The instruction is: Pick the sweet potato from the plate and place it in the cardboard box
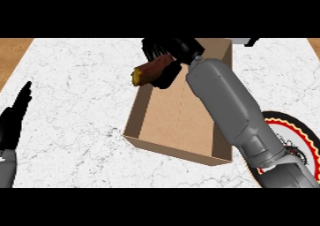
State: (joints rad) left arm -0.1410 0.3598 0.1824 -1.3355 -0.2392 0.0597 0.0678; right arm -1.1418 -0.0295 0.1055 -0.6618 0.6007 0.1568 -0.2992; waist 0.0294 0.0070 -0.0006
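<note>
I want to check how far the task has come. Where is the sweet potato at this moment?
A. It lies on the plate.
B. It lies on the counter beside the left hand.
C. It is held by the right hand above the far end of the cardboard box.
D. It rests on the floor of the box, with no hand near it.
C: the right hand is curled round the sweet potato over the far end of the cardboard box, away from the plate.
</note>
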